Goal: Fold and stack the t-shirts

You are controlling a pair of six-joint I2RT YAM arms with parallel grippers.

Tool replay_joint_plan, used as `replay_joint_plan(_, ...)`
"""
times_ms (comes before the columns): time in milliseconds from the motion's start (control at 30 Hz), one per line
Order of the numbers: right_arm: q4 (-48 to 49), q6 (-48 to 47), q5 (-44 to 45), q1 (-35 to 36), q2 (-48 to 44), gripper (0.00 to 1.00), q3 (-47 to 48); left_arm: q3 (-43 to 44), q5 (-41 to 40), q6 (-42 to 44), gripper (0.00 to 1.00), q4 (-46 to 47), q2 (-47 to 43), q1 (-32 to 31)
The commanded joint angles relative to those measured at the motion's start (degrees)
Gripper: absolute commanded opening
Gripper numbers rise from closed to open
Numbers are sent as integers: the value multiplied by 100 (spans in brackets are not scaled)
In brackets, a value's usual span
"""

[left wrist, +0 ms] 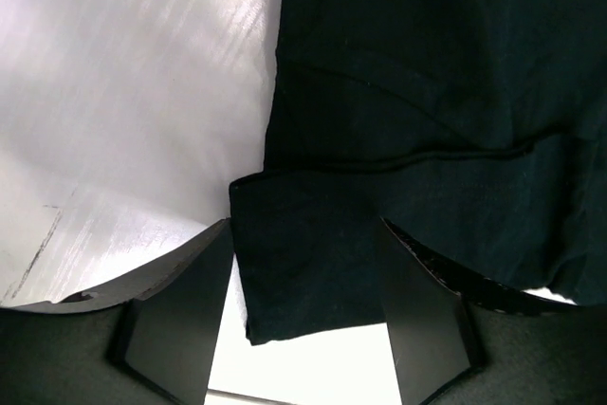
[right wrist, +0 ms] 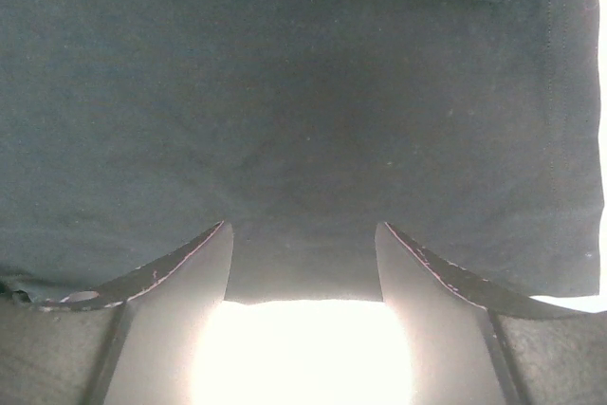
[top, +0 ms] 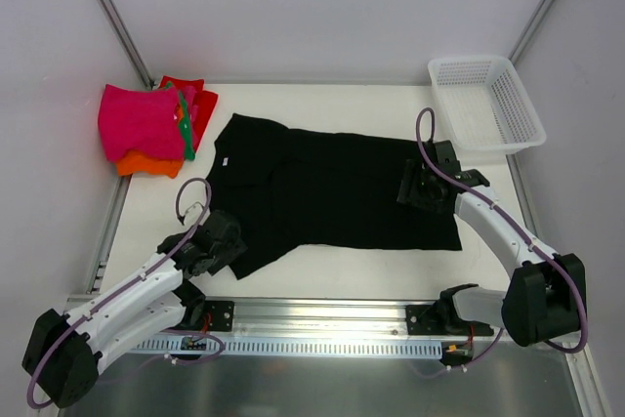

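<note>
Top external view: the black t-shirt (top: 332, 192) lies spread flat across the middle of the counter (top: 332, 271), its small white neck label (top: 224, 158) toward the left edge and its hem toward the right edge. At the far left corner sits a pile of folded shirts: a magenta-pink shirt (top: 142, 122) on top, an orange shirt (top: 146, 165) under it, a red shirt (top: 200, 100) behind, and a strip of green shirt (top: 186, 129) showing at the pile's right side. A white mesh basket (top: 488, 63) stands at the far right corner.

The left claw (top: 223, 244) is down at the shirt's near sleeve, toward the near left corner. In the left wrist view its fingers (left wrist: 171, 329) stand apart with the sleeve's edge lying loose between them, not pinched. The right claw (top: 422, 186) is over the shirt near the right edge. The right wrist view shows its fingers (right wrist: 171, 291) likewise parted, the shirt's near side edge between them, nothing clamped.
</note>
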Motion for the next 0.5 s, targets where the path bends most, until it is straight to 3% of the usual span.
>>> replay_joint_plan(0,-59,-83,-50,-58,-130,65,-6,-35,-329,-62,60,-279,316,-53)
replay_joint_plan(200,-77,-57,-67,-102,-95,66,-6,44,-426,-44,58,-279,544,-53)
replay_joint_plan(467,-103,-57,-67,-120,-60,75,-6,220,-514,0,58,-454,703,-53)
